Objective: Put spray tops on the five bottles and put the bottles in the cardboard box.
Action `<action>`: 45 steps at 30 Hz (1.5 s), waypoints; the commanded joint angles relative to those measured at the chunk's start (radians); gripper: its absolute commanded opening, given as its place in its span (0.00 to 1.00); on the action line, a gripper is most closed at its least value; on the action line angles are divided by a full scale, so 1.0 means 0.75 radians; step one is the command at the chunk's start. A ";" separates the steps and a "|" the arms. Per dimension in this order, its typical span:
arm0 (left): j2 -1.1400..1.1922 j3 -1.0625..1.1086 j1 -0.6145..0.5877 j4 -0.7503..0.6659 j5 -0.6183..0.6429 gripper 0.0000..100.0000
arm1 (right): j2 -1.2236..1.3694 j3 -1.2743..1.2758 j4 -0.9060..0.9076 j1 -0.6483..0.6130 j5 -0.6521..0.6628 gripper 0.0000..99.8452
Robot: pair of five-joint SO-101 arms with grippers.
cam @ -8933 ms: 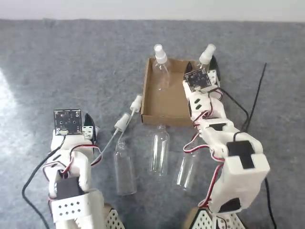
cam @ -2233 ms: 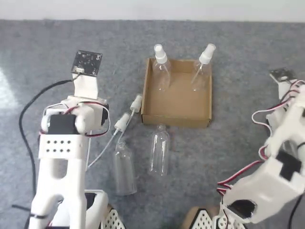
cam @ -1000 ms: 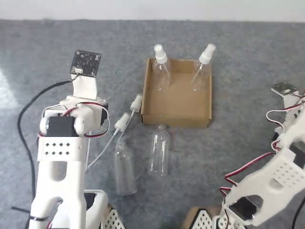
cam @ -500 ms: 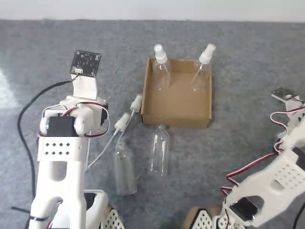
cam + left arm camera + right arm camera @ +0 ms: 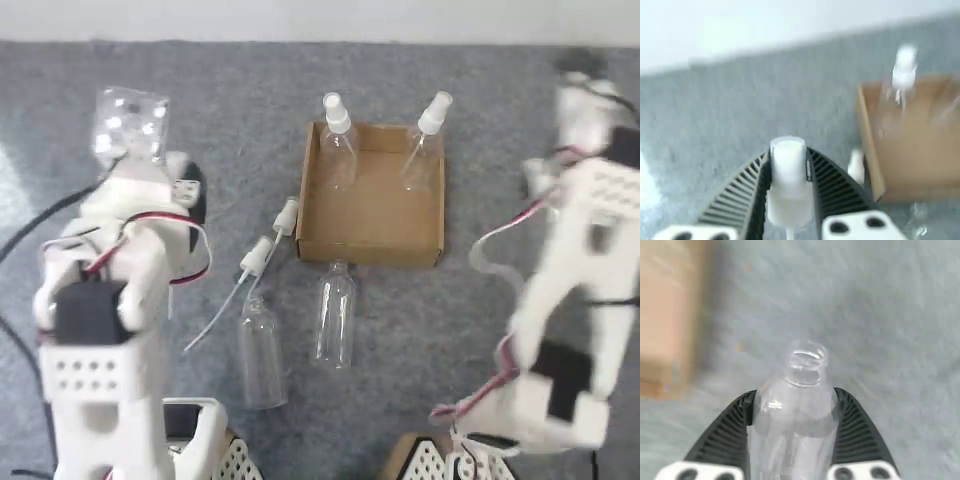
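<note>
1. Box [image 5: 370, 215]: open cardboard tray on grey carpet [image 5: 200, 90], sitting between the two arms.
2. Inside the box, against its far wall: capped bottle A [image 5: 338, 150] in the far-left corner, upright; capped bottle B [image 5: 422, 145] in the far-right corner, leaning. Each carries a white spray top.
3. On the carpet off the box's left wall, by its near-left corner: loose top A [image 5: 287, 214] just beside the wall. Loose top B [image 5: 257, 256] lies a little farther out, with a thin dip tube trailing away from the box.
4. In front of the box's near wall, on their sides, clear and uncapped: bare bottle A [image 5: 335, 312], neck just short of the wall. Bare bottle B [image 5: 262, 348] lies to its left and farther from the box, neck near loose top B.
5. Left gripper [image 5: 788, 159]: jaws closed tight on the held top [image 5: 787, 185], a white spray top pinched between both fingers. It hangs above the carpet, well left of the box. Left arm [image 5: 110, 290] stands high.
6. Right gripper [image 5: 794, 396]: jaws spread only as wide as the held bottle [image 5: 799, 362] and clamped round its shoulder. The bottle is clear, and its open threaded neck pokes out past the fingertips with no top on. It hangs above the carpet to the right of the box. Right arm [image 5: 590, 230] stands high, blurred.
</note>
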 commanded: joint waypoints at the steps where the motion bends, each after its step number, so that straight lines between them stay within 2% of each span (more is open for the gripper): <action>1: -0.041 -0.199 0.004 0.014 0.117 0.01 | -0.332 0.188 -0.066 -0.429 -0.225 0.01; 4: -0.043 -0.330 0.014 0.014 0.196 0.01 | -0.555 0.466 -0.257 -0.742 -0.303 0.01; 7: -0.043 -0.472 0.014 0.014 0.301 0.01 | -0.748 0.763 -0.467 -0.971 -0.313 0.00; 13: -0.043 -0.658 0.016 0.014 0.501 0.01 | -0.885 1.172 -0.828 -1.226 -0.350 0.00; 17: -0.041 -0.613 0.084 0.016 0.528 0.01 | -0.893 1.244 -0.909 -1.355 -0.360 0.01; 21: -0.043 -0.504 0.176 -0.035 0.528 0.01 | -0.895 1.248 -0.967 -1.435 -0.360 0.01; 30: -0.041 -0.259 0.178 -0.288 0.526 0.01 | -0.979 1.391 -1.112 -1.462 -0.360 0.01; 35: -0.041 -0.204 0.178 -0.311 0.524 0.01 | -1.145 1.577 -1.278 -1.464 -0.362 0.01; 39: -0.041 -0.122 0.178 -0.385 0.526 0.01 | -1.218 1.606 -1.255 -1.464 -0.360 0.01; 45: -0.041 -0.073 0.190 -0.381 0.528 0.01 | -1.220 1.606 -1.253 -1.464 -0.360 0.01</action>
